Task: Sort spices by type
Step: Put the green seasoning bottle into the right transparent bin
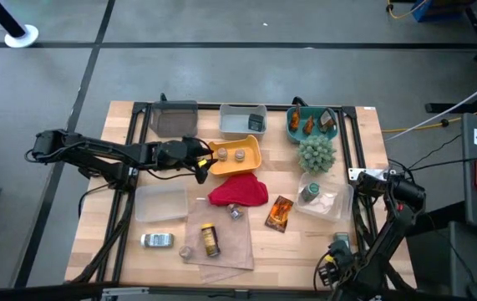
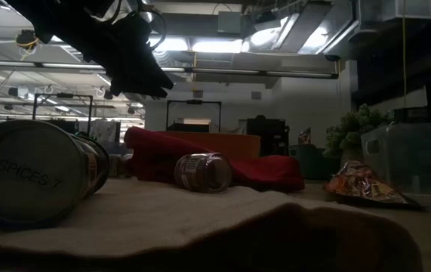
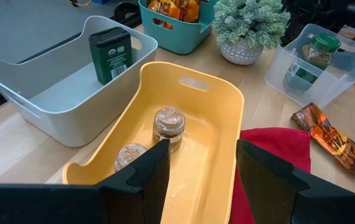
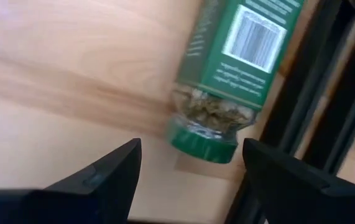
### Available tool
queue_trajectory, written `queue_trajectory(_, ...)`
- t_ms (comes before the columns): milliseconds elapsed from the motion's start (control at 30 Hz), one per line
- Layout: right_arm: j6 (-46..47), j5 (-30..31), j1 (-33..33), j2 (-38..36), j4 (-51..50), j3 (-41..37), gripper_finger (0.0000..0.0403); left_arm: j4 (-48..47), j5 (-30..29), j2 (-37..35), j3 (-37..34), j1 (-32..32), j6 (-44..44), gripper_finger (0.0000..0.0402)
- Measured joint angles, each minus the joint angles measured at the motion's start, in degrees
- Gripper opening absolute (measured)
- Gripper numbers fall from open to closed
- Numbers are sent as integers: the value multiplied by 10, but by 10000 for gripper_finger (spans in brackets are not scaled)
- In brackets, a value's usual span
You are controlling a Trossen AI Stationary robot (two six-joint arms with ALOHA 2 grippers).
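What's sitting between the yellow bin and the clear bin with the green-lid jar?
From above, just bare wood is between the yellow bin and the clear bin holding the green-lidded jar; the fuzzy green plant sits right behind the clear bin. The red cloth lies lower, just off that line.

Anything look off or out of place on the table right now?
Several spices lie tipped over outside the bins: a green-lidded jar on its side near the right gripper, a silver-capped jar by the red cloth, and a foil sachet loose on the wood.

In the low view a tin (image 2: 30, 181) at 9 o'clock runs past the edge. The right wrist view cuts off a green-lidded jar (image 4: 233, 68) at 12 o'clock, its label print blurred.
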Motion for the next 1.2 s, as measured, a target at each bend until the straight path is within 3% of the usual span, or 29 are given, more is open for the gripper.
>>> queue_trajectory(533,43,12,0,45,-7,0,279,0,0,0,0,0,0,172)
queue_trajectory(800,45,17,0,45,-7,-8,211,0,0,0,0,0,0,172)
queue_trajectory(1200,34,17,-1,36,19,1,209,6,0,0,0,-1,1,172)
